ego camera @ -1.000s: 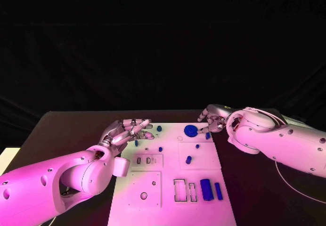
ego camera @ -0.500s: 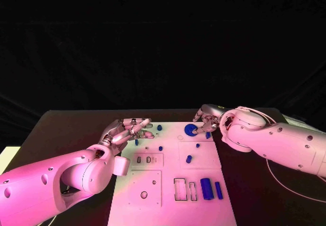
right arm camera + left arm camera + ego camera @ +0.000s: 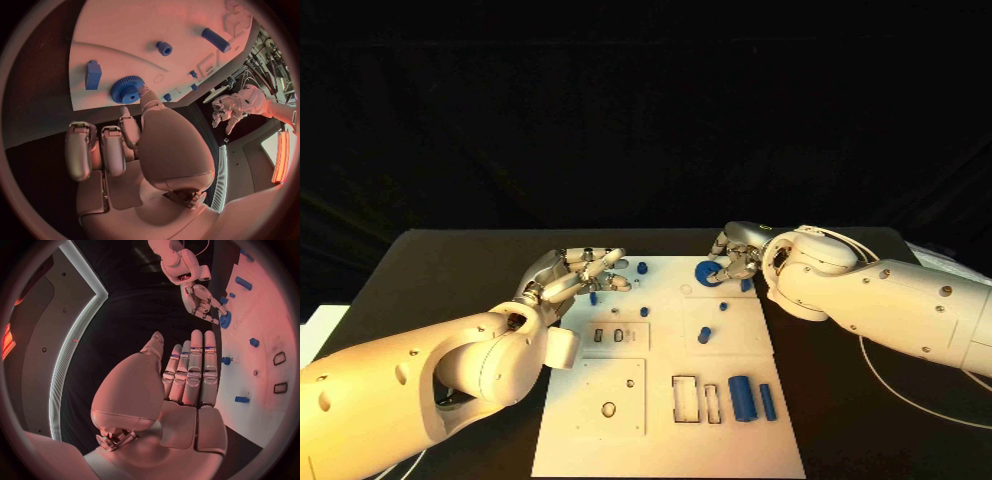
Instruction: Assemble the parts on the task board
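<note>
Working, by the look of it, on the blue gear at the far edge of the task board: right hand reaching in over that corner, thumb tip touching the gear's toothed rim in the right wrist view, other fingers curled back and apart from it, so touching rather than gripping; a true pinch not confirmable from these views. Left hand hovering over the board's left far edge, fingers laid straight and close together, holding nothing, apparently waiting or steadying. Judging the step as the seating or turning of the gear on its post, early in the assembly, with most parts lying loose. Calling next for a firm hold across the gear's rim, probably thumb against a finger, then a level press or small twist without tilting; risking a skid over the smooth board if pushed from one side only. Looking at the gear itself: a flat round disc, deep blue, finely toothed round the rim, with a raised hub in the middle, lying flat on the white surface just beside a small blue block. Lying well apart from it toward the near end, the blue bars beside the empty slots.
</note>
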`<state>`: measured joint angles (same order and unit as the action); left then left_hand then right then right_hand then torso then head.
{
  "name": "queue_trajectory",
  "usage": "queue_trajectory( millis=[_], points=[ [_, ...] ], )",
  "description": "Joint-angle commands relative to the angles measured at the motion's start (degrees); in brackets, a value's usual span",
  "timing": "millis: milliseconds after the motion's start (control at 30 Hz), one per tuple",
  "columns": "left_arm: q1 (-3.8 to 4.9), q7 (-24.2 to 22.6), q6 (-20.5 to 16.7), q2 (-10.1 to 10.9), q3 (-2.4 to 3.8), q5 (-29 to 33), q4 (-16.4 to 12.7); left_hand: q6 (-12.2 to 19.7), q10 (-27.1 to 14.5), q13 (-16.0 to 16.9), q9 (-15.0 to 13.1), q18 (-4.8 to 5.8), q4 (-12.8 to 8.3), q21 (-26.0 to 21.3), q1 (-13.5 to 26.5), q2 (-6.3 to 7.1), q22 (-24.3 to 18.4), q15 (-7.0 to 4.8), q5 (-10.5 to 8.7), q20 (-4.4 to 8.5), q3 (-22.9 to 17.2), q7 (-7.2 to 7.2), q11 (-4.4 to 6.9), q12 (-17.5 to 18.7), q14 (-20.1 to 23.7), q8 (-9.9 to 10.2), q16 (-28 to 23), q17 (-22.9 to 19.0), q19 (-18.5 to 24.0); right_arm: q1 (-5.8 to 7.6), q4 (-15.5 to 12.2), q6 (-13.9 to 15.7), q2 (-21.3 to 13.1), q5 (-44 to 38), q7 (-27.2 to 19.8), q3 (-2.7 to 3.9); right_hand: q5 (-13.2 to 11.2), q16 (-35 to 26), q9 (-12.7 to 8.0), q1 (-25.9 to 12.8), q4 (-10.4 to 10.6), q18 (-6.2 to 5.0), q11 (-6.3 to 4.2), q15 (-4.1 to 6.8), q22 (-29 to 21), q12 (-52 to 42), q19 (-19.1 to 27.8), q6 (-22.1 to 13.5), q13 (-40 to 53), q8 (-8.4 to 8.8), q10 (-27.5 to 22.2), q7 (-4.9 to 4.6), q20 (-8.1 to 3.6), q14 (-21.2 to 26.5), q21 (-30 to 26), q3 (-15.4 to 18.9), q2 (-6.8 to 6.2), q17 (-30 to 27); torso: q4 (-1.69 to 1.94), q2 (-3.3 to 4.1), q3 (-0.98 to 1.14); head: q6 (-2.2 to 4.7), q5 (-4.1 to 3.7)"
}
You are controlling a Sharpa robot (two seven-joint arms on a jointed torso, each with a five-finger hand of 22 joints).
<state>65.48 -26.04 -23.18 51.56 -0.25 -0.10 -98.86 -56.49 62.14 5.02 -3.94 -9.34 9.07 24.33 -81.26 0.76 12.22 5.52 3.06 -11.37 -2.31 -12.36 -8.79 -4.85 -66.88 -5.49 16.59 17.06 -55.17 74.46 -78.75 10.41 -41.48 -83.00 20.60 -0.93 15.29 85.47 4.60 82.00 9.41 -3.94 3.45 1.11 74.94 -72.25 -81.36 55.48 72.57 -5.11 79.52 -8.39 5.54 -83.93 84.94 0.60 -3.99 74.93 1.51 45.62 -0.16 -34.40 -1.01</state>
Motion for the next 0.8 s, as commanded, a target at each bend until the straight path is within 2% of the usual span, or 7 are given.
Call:
queue_trajectory(
  millis=[33, 300, 433, 533, 600, 733, 800],
  points=[
    [0.06, -0.23, 1.23, -0.11, 0.04, 0.04, -0.06, 0.01, -0.12, 0.09, 0.05, -0.87, -0.37, 0.13, 0.19, -0.58, 0.1, -0.04, 0.05, -0.15, -0.1, -0.19, -0.2, 0.17, 0.29, 0.34, -0.28, 0.07, 0.34, -0.19, 0.16, -2.14, 0.26, -1.2, 0.43, -0.04, -0.36, 0.41, 0.1, 0.4, -0.16, 1.2, -0.12, -0.34, 2.68, -0.79, -0.4, 0.65, 0.6, -0.29, 0.87, 0.0, 0.06, -4.34, 0.36, -0.37, 0.33, 5.66, -0.06, -0.03, 0.08, -0.2, 0.08],
    [0.06, -0.18, 1.24, -0.03, 0.04, 0.04, -0.1, 0.01, -0.12, 0.09, 0.05, -0.87, -0.37, 0.13, 0.19, -0.58, 0.1, -0.04, 0.05, -0.15, -0.1, -0.19, -0.2, 0.17, 0.29, 0.34, -0.28, 0.07, 0.34, -0.37, 0.41, -3.07, 0.49, -1.88, 0.57, -0.08, -0.76, 0.61, 0.18, 1.02, -0.67, 1.29, -0.27, -0.22, 3.17, -2.03, -0.67, 1.73, 1.98, -0.65, 1.56, 0.16, -0.02, -4.39, 0.58, -1.16, 1.01, 6.04, -0.11, 0.0, 0.1, -0.27, 0.02],
    [0.06, -0.16, 1.27, -0.05, 0.04, 0.04, -0.12, 0.01, -0.12, 0.09, 0.05, -0.87, -0.37, 0.13, 0.19, -0.58, 0.1, -0.04, 0.05, -0.15, -0.1, -0.19, -0.2, 0.17, 0.29, 0.34, -0.28, 0.07, 0.34, -0.48, 0.58, -3.55, 0.75, -2.83, 0.76, -0.11, -1.71, 0.7, 0.27, 1.56, -1.11, 1.38, -0.52, -0.03, 3.66, -2.52, -0.96, 2.91, 2.6, -1.01, 1.84, 0.45, -0.16, -4.41, 0.78, -2.13, 1.66, 6.22, -0.05, 0.03, 0.14, -0.37, -0.03],
    [0.06, -0.13, 1.26, -0.06, 0.04, 0.04, -0.09, 0.01, -0.12, 0.09, 0.05, -0.87, -0.37, 0.13, 0.19, -0.58, 0.1, -0.04, 0.05, -0.15, -0.1, -0.19, -0.2, 0.17, 0.29, 0.34, -0.28, 0.07, 0.34, -0.63, 0.81, -4.12, 1.07, -4.1, 0.79, -0.13, -3.5, 0.76, 0.28, 2.93, -1.93, 1.44, -0.9, 0.3, 3.96, -2.86, -1.11, 4.16, 3.13, -1.23, 2.04, 0.81, -0.43, -4.42, 0.91, -4.32, 3.15, 6.34, -0.04, 0.01, 0.17, -0.38, -0.06],
    [0.06, -0.12, 1.25, -0.06, 0.04, 0.04, -0.07, 0.01, -0.12, 0.09, 0.05, -0.87, -0.37, 0.13, 0.19, -0.58, 0.1, -0.04, 0.05, -0.15, -0.1, -0.19, -0.2, 0.17, 0.29, 0.34, -0.28, 0.07, 0.34, -0.7, 0.96, -4.53, 1.24, -4.6, 0.76, -0.15, -4.06, 0.82, 0.26, 3.22, -2.16, 1.46, -0.99, 0.37, 4.05, -3.25, -1.15, 4.59, 3.57, -1.24, 2.29, 0.94, -0.52, -4.44, 0.95, -5.19, 3.63, 6.47, -0.03, 0.01, 0.16, -0.4, -0.07],
    [0.06, -0.12, 1.26, -0.07, 0.04, 0.04, -0.06, 0.01, -0.12, 0.09, 0.05, -0.87, -0.37, 0.13, 0.19, -0.58, 0.1, -0.04, 0.05, -0.15, -0.1, -0.19, -0.2, 0.17, 0.29, 0.34, -0.28, 0.07, 0.34, -0.88, 1.08, -4.72, 1.55, -5.55, 0.7, -0.21, -4.37, 0.86, 0.28, 3.07, -2.37, 1.5, -1.12, 0.48, 4.24, -3.71, -1.25, 5.39, 4.09, -1.34, 2.59, 1.14, -0.62, -4.45, 1.02, -5.97, 3.63, 6.57, -0.03, 0.02, 0.14, -0.43, -0.12],
    [0.06, -0.11, 1.27, -0.07, 0.04, 0.04, -0.05, 0.01, -0.12, 0.09, 0.05, -0.87, -0.37, 0.13, 0.19, -0.58, 0.1, -0.04, 0.05, -0.15, -0.1, -0.19, -0.2, 0.17, 0.29, 0.34, -0.28, 0.07, 0.34, -0.98, 0.91, -3.7, 1.63, -6.3, 0.74, -0.23, -4.32, 0.87, 0.37, 2.84, -2.49, 1.51, -1.31, 0.62, 4.33, -3.94, -1.29, 6.23, 4.37, -1.56, 2.77, 1.39, -0.72, -4.45, 1.06, -6.44, 3.52, 6.6, -0.05, 0.0, 0.17, -0.43, -0.13]
  ],
)
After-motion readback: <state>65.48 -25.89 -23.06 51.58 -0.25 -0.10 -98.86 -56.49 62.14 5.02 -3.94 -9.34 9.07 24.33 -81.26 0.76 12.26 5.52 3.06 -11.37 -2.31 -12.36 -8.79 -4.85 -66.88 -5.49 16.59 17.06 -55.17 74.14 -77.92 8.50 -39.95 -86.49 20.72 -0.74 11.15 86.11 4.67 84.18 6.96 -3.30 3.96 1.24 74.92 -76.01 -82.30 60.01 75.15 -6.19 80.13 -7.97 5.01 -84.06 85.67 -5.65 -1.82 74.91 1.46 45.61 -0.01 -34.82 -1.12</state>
